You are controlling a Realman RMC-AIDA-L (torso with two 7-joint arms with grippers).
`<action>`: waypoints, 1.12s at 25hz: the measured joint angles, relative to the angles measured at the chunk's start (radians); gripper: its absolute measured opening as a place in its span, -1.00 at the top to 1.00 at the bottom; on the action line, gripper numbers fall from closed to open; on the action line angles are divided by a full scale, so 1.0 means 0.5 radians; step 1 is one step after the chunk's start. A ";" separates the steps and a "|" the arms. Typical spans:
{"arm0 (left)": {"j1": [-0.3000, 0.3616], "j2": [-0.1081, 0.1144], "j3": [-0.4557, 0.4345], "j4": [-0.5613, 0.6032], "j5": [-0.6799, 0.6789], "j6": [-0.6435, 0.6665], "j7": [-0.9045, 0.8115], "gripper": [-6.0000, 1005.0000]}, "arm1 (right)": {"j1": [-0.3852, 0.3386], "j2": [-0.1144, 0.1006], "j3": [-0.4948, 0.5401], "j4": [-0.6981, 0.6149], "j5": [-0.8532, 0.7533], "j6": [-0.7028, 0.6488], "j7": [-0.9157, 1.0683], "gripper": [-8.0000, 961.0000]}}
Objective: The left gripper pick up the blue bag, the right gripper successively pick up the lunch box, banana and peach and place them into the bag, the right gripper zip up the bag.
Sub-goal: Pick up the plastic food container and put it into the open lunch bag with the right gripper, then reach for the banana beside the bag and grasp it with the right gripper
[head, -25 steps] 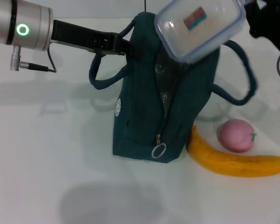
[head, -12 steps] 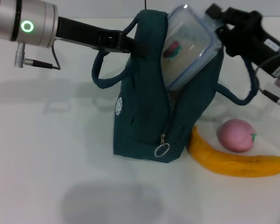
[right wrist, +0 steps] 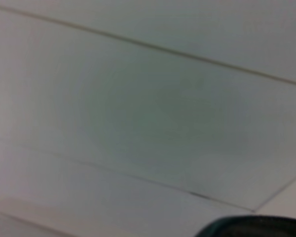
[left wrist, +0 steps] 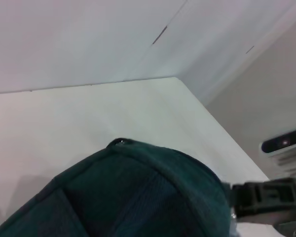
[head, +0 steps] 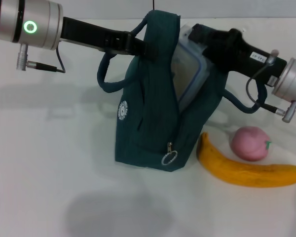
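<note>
The blue bag (head: pixel 155 118) is held up by its top in the pinched-shut left gripper (head: pixel 140 48) so the lunch box (head: pixel 187 74), still clamped by the right gripper (head: pixel 200 37), can be slid in edgewise through the open zipper, banana (head: pixel 246 170) and peach (head: pixel 250 143) left waiting on the table (head: pixel 49 187).

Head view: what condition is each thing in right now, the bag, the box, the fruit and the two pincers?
blue bag: upright on the table, zipper open, top held up by the left pincer.
lunch box: on edge, partly down inside the bag's opening.
right pincer: at the lunch box's top edge.
banana: lying on the table beside the bag.
peach: resting on the table just behind the banana.
</note>
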 joint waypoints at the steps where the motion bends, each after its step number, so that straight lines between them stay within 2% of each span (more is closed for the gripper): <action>1: -0.002 0.002 -0.002 0.000 0.000 0.000 0.005 0.89 | 0.007 0.000 -0.031 -0.010 -0.002 0.019 -0.005 0.50; 12: -0.014 0.025 -0.011 -0.070 0.002 -0.017 0.034 0.89 | -0.062 0.000 -0.062 -0.156 0.023 -0.046 -0.442 0.46; 17: -0.012 0.030 -0.011 -0.071 0.000 -0.018 0.035 0.89 | -0.105 -0.007 -0.111 -0.250 0.007 -0.052 -0.493 0.05; 19: -0.005 0.034 -0.012 -0.071 0.000 -0.019 0.035 0.89 | -0.166 -0.011 -0.135 -0.364 0.011 -0.102 -0.549 -0.08; 20: -0.002 0.035 -0.013 -0.072 0.000 -0.019 0.035 0.89 | -0.244 -0.013 -0.129 -0.481 0.033 -0.178 -0.605 -0.13; 21: 0.001 0.036 -0.013 -0.076 0.000 -0.019 0.035 0.89 | -0.244 -0.013 -0.129 -0.481 0.033 -0.178 -0.605 -0.17; 24: 0.005 0.038 -0.014 -0.094 0.000 -0.019 0.035 0.89 | -0.410 -0.022 -0.110 -0.694 0.133 -0.331 -0.686 -0.31; 26: 0.016 0.040 -0.014 -0.099 0.000 -0.019 0.035 0.89 | -0.507 -0.045 -0.101 -0.808 0.173 -0.404 -0.694 -0.40; 28: 0.031 0.041 -0.014 -0.099 0.000 -0.019 0.035 0.89 | -0.581 -0.075 -0.050 -0.870 0.179 -0.451 -0.689 -0.39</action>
